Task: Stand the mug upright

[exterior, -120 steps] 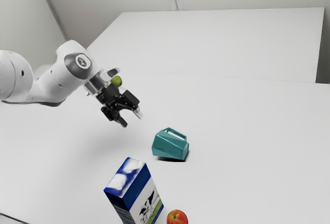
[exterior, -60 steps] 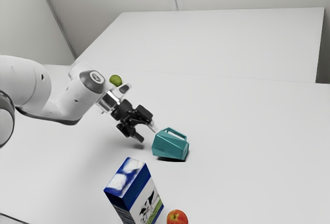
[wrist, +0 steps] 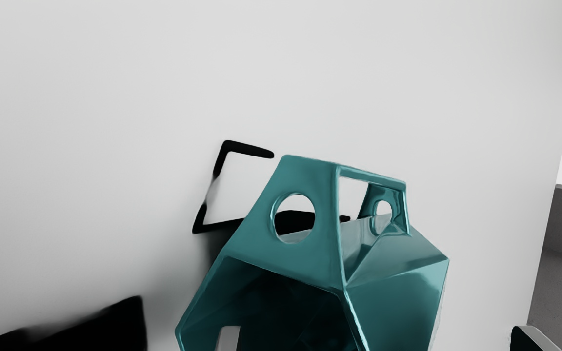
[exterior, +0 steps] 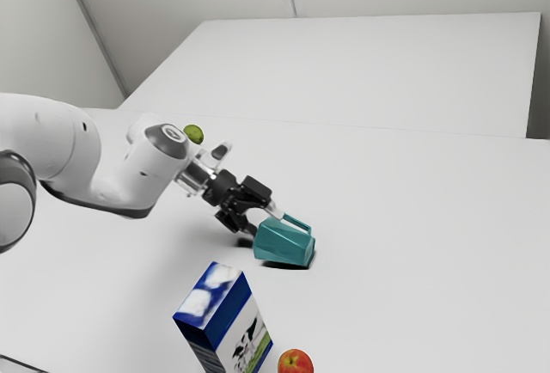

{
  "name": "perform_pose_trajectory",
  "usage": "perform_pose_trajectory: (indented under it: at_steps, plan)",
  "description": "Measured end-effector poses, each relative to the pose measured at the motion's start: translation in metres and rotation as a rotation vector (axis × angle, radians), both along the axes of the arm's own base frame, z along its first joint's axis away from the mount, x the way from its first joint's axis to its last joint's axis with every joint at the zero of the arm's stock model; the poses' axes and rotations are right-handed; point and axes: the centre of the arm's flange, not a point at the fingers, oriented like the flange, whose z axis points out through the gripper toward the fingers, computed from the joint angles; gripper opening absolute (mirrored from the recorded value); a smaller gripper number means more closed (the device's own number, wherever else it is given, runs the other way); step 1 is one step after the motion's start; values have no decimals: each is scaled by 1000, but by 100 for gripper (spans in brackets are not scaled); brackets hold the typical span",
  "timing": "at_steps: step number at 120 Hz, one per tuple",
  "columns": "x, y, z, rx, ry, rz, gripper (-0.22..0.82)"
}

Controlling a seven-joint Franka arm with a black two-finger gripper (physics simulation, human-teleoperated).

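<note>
Exterior view, left to right: arm, white, left, extended farther rightward than before; green fruit, upper left, unmoved; milk carton, lower left of centre, unmoved; gripper, centre, now up at the mug, fingers wide apart, grasping nothing; teal mug, just below centre, still on its side; apple, bottom edge, unmoved.
</note>
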Motion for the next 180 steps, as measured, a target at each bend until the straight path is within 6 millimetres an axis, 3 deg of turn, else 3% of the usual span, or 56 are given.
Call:
perform_pose_trajectory:
  at_steps: [53, 132, 161, 180]
  plan:
    - [-7, -14, -6, -64, -17, -5, 58]
    - [-11, -26, -9, -91, -35, -23, -1]
    - [-11, -34, -1, -104, -49, -32, -11]
    - [-11, -44, 21, -114, -88, -51, -15]
